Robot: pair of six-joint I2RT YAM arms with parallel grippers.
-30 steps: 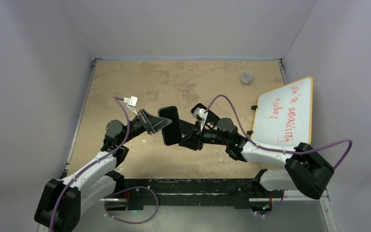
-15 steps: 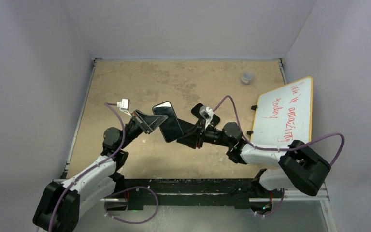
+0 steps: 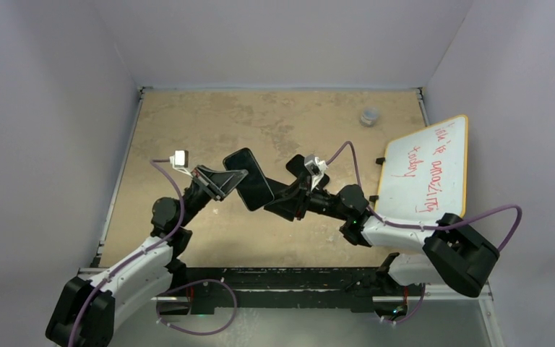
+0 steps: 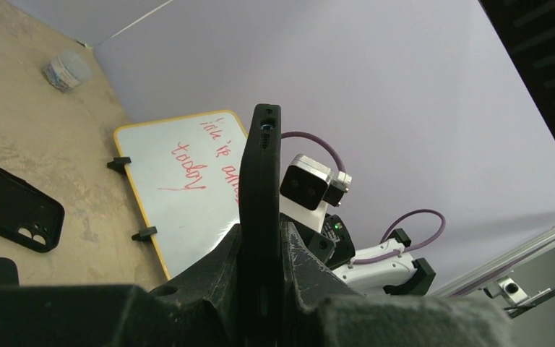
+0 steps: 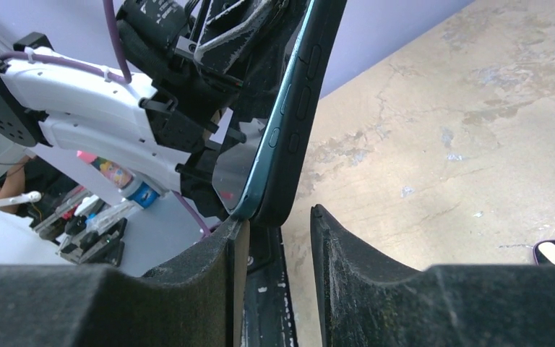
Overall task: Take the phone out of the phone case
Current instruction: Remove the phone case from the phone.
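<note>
**Right grip loosened**

The right gripper (image 5: 278, 217) is opened wider than a second ago; a gap is left beside the case (image 5: 300, 137). The phone (image 5: 237, 172), not yet freed, is clenched above the table (image 3: 188, 116) by the left gripper (image 4: 260, 238).

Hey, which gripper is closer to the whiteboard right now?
The right gripper: it is just short of the phone's end toward the whiteboard; the left gripper clamps the phone's opposite side, farther away.
</note>
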